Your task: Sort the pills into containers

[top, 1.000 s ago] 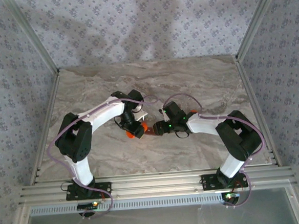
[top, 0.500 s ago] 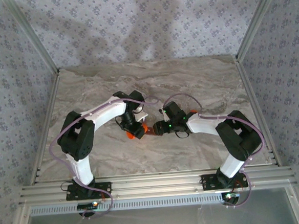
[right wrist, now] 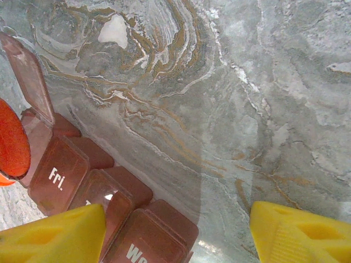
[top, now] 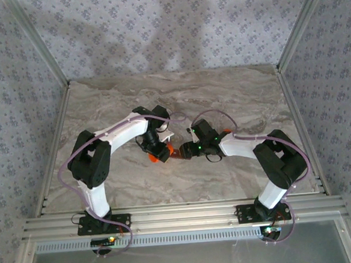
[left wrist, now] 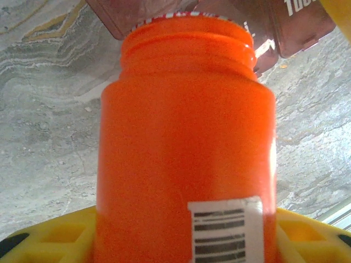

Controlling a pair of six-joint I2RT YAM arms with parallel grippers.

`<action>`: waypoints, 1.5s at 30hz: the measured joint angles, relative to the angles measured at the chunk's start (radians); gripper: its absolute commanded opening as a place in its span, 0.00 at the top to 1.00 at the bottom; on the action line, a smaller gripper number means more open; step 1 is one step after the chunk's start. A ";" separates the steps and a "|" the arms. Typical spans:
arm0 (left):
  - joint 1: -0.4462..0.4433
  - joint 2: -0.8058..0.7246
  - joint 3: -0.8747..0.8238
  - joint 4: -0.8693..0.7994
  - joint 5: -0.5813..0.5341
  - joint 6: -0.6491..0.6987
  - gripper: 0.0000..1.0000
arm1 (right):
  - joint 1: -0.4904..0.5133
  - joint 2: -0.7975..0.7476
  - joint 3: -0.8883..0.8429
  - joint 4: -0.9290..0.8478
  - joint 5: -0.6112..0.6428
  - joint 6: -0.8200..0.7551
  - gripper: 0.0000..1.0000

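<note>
Since a second ago my left arm's elbow has been edging rightward in the overhead view, while both wrists are staying together at the centre of the marble table [top: 233,97]. My left gripper [left wrist: 184,238] is clamping the orange bottle [left wrist: 186,153], whose neck is pointing at the containers [right wrist: 60,175] along the top of the left wrist frame. In the right wrist frame the containers are lying at lower left with one lid [right wrist: 27,76] raised. My right gripper [right wrist: 178,222] is spread apart, with its left finger over the containers. I cannot tell whether it is touching them.

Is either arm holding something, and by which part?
The left gripper holds the orange bottle by its lower body, jaws on its sides. The right gripper holds nothing.
</note>
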 measured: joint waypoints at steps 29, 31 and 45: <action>0.000 -0.016 0.030 -0.008 -0.009 0.000 1.00 | 0.000 0.004 0.002 0.001 0.000 0.000 0.28; 0.000 -0.018 0.030 -0.010 -0.009 0.000 1.00 | 0.000 0.004 0.002 0.001 0.000 0.000 0.28; 0.000 -0.015 0.007 -0.014 -0.008 0.000 1.00 | 0.000 0.006 0.004 0.001 0.000 0.000 0.28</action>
